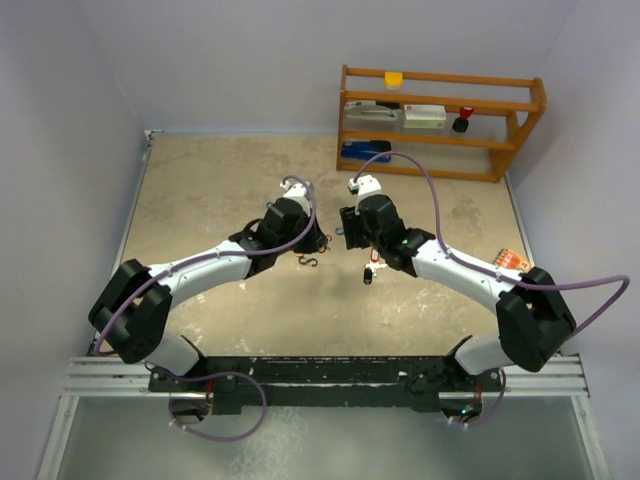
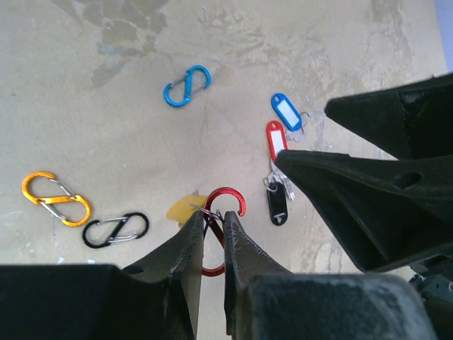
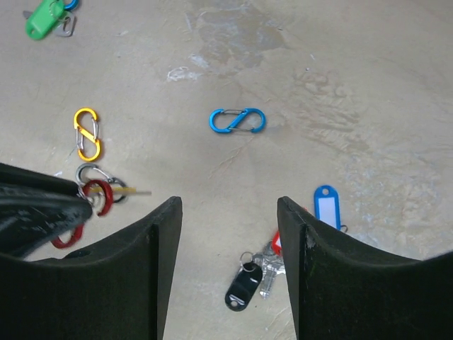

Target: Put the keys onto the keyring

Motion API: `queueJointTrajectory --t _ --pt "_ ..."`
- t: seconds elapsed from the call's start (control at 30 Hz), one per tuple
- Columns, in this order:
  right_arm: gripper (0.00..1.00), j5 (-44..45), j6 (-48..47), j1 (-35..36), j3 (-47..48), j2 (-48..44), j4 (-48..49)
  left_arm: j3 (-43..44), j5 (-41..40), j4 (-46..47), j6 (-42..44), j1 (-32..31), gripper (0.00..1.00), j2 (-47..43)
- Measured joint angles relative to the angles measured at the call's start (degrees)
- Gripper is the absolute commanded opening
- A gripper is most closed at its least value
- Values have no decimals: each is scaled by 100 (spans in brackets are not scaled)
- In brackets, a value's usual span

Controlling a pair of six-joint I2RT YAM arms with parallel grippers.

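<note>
left gripper (image 2: 214, 219): clamped on the middle of the red S-clip (image 2: 225, 205). One loop sticks out past the fingertips, the other shows in the slit between the fingers. Bottom centre of the left wrist view.
yellow tag (image 2: 180, 210): just left of the left fingertips, right against the clip's free loop. A small silver ring sits at the same spot. Can't tell if it is threaded on.
right gripper (image 3: 228, 212): jaws part open, nothing between them.
key bunch: black fob (image 3: 241, 290), silver keys (image 3: 267, 275) and red tag (image 3: 277, 242) lie together on the table (image 1: 200, 190). They sit at bottom centre of the right wrist view, in the gap between the right fingers and closer to the right-hand one. No contact visible.
blue tag (image 3: 326, 205): lower right of the same view, just beside the bunch, partly hidden by the right-hand finger.
green tag (image 3: 44, 18): upper left corner of the right wrist view, well apart from both grippers.
bunch vs held clip: in the left wrist view the bunch lies right of centre, near the red S-clip but apart from it.
spare clips: blue S-clip (image 2: 187, 85) upper centre; orange S-clip (image 2: 55, 198) and black S-clip (image 2: 115, 230) at left, just beside each other. All lie flat, apart from the held clip.
overhead: both wrists meet mid-table, with the bunch just below the right gripper in frame.
shelf (image 1: 440, 120): wooden rack, upper right, well apart from the grippers.
</note>
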Motion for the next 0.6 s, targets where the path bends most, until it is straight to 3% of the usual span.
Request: queueJointTrajectory --t 0.6 --pt "60 186 61 -39 -164 -59 -103 -380 -811 157 -420 1191 0 -452"
